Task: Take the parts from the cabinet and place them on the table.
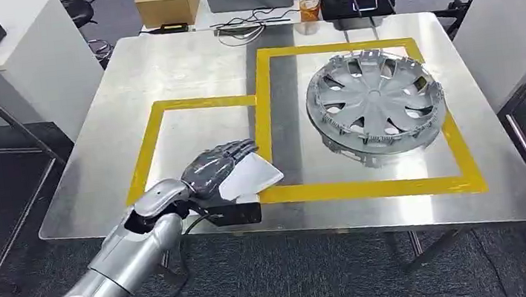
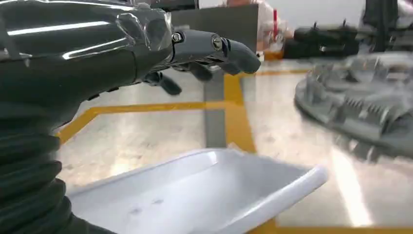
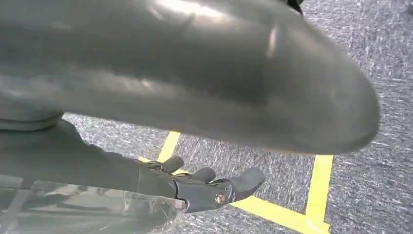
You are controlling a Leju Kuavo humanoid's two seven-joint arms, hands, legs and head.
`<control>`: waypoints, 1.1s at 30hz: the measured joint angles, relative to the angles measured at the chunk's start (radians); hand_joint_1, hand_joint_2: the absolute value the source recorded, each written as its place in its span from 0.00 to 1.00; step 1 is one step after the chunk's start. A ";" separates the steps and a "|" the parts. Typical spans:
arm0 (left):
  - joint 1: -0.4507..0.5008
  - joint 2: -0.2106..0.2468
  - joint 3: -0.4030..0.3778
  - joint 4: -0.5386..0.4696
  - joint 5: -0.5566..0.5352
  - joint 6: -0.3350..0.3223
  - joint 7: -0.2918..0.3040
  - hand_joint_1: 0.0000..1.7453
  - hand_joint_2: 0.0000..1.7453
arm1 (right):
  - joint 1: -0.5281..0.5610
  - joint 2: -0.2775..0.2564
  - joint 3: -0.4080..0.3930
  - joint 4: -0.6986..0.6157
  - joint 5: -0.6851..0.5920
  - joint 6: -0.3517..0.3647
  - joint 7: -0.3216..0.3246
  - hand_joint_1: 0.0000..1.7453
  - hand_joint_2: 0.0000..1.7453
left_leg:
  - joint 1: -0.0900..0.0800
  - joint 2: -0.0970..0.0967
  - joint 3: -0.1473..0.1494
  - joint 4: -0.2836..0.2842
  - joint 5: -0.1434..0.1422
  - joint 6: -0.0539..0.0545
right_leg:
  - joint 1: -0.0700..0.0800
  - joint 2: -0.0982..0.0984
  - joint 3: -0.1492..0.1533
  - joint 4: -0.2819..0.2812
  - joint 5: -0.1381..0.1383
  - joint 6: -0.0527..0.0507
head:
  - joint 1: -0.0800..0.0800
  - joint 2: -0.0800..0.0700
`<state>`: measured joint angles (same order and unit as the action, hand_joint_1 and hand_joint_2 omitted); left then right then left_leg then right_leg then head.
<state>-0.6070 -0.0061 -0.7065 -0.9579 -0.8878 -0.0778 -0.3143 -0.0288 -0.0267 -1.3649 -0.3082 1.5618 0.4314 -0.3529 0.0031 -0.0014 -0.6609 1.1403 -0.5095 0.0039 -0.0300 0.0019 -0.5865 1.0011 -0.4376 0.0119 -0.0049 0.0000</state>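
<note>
Notably, the left hand [image 1: 219,167] was out over the near edge of the metal table [image 1: 183,68], palm down, fingers stretched forward and a little apart. A white plastic part [image 1: 251,177] lay directly under the palm and stuck out past the fingertips and to the hand's right. In the left wrist view the same white part [image 2: 204,192] sat below the fingers [image 2: 229,48], its raised rim turned up, with a visible gap between the fingers and the part. Whether the thumb or palm gripped the part from underneath could not be told; the fingers above it were not curled onto it.

The part was over the yellow tape lines [image 1: 199,103] marking the table, at the corner where the smaller outlined square met the larger one. Whether it rested on the surface or was held just above it could not be told.

Ahead of the hand and to its right, well apart, a grey hubcap [image 1: 375,98] lay flat inside the larger yellow outline.

The right hand [image 3: 204,187] hung over grey carpet [image 3: 360,161] with yellow floor tape [image 3: 319,183] beneath it. Its fingers were loosely bent, apart, and held nothing.
</note>
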 joint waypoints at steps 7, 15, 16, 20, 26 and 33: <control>0.072 -0.062 0.159 -0.100 0.293 -0.056 -0.048 0.00 0.00 | 0.002 0.010 -0.005 0.000 -0.028 0.015 0.019 0.00 0.00 | -0.004 -0.001 0.044 -0.082 0.080 0.022 | 0.009 0.006 0.004 0.000 -0.001 0.000 | -0.001 0.000; 0.149 -0.125 0.371 -0.353 0.643 -0.182 -0.066 0.00 0.00 | 0.015 0.058 -0.028 -0.077 -0.040 0.077 0.029 0.00 0.00 | -0.004 0.002 0.078 -0.153 0.087 0.052 | 0.013 0.002 -0.050 0.097 -0.054 0.012 | 0.003 0.000; 0.158 -0.126 0.384 -0.373 0.669 -0.194 -0.070 0.00 0.00 | 0.016 0.061 -0.031 -0.087 -0.040 0.078 0.029 0.00 0.00 | -0.005 0.002 0.077 -0.153 0.086 0.052 | 0.013 0.002 -0.089 0.184 -0.090 0.007 | 0.003 0.000; 0.227 -0.126 0.452 -0.512 0.882 -0.276 -0.123 0.00 0.00 | 0.021 0.071 -0.037 -0.118 -0.033 0.108 0.027 0.00 0.00 | -0.005 0.002 0.077 -0.150 0.088 0.050 | 0.009 0.002 -0.121 0.259 -0.098 0.028 | 0.003 0.000; 0.363 -0.073 0.575 -0.736 1.024 -0.354 -0.177 0.00 0.00 | 0.025 0.097 -0.065 -0.172 -0.035 0.137 0.021 0.00 0.00 | -0.010 0.002 0.064 -0.127 0.082 0.023 | 0.011 0.005 0.004 0.013 -0.013 0.022 | -0.001 0.000; 0.498 -0.021 0.698 -0.837 1.026 -0.357 -0.216 0.00 0.00 | 0.028 0.146 -0.098 -0.250 -0.035 0.174 0.021 0.00 0.00 | 0.005 0.000 -0.035 0.165 -0.113 -0.009 | 0.009 0.003 -0.025 0.008 0.016 -0.019 | -0.005 0.000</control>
<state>-0.1094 -0.0274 -0.0083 -1.7949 0.1377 -0.4353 -0.5307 -0.0009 0.1191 -1.4634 -0.5578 1.5267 0.6058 -0.3323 0.0081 -0.0011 -0.6961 1.3052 -0.6228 -0.0055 -0.0210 0.0054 -0.6113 1.0091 -0.4214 -0.0068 -0.0103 0.0000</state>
